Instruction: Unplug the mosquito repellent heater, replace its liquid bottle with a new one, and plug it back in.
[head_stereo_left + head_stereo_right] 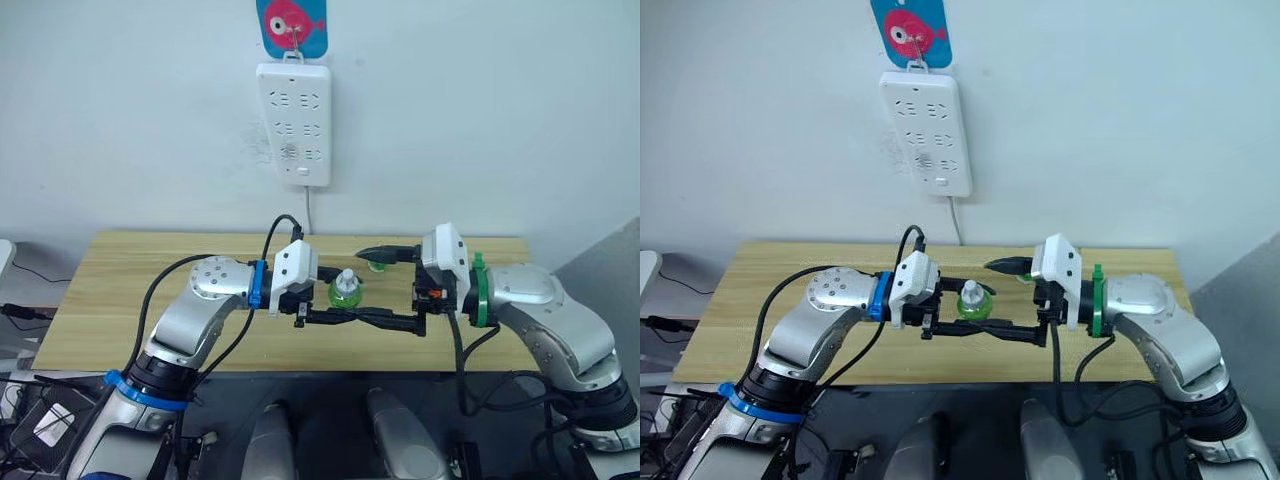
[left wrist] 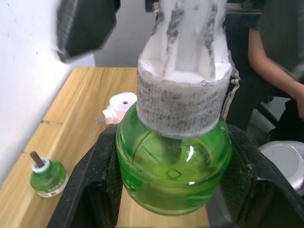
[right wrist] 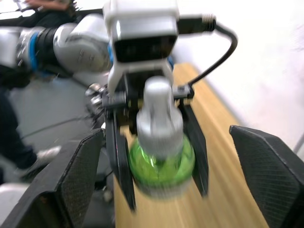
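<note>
Light wooden desk (image 1: 130, 300) stands against a plain white wall (image 1: 480, 110). White power strip (image 1: 294, 122) hangs on the wall.

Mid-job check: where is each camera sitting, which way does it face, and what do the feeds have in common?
Left eye and right eye views: on the head, looking forward and down at the table and wall power strip; both arms show.
Left wrist view: along the left pincer, shut on the new bottle; heater and old bottle on the table beyond.
Right wrist view: along the open right pincer, facing the left arm.
Shared: the new bottle shows in all four.
</note>
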